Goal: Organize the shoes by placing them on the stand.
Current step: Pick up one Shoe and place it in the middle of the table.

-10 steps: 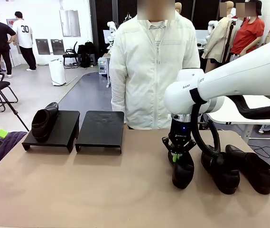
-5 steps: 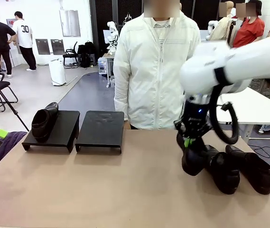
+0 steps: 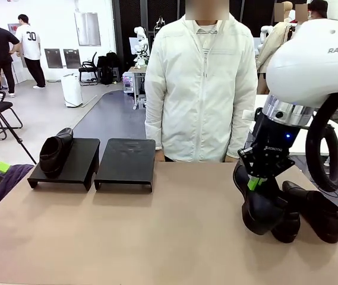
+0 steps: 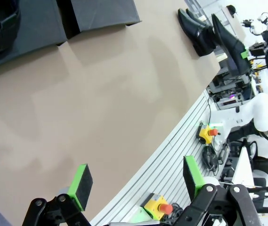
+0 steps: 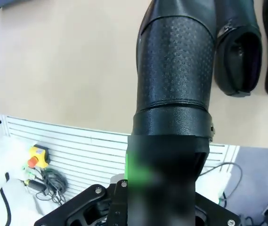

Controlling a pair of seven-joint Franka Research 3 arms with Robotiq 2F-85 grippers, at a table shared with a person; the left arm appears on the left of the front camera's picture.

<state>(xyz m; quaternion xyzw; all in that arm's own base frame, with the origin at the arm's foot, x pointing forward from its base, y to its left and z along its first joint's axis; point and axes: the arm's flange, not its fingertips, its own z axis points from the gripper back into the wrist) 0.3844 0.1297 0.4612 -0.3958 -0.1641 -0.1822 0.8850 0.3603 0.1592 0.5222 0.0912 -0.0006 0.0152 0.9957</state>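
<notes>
Shoe (image 3: 262, 208) pinched in the right pincer (image 3: 255, 183) now hangs lifted off the table (image 3: 127, 237), shifted rightward.

1. Right arm (image 3: 317, 59): glossy white rounded shell, dark lettering; silver ring and small blue light at its wrist.
2. Black cable (image 3: 310, 145): thick loop beside that wrist.
3. Right claw (image 3: 259, 178): black, green pad.
4. Left claw (image 4: 136, 181): black linkage fingers, silver pivot screws, square green pads (image 4: 81, 184).
</notes>
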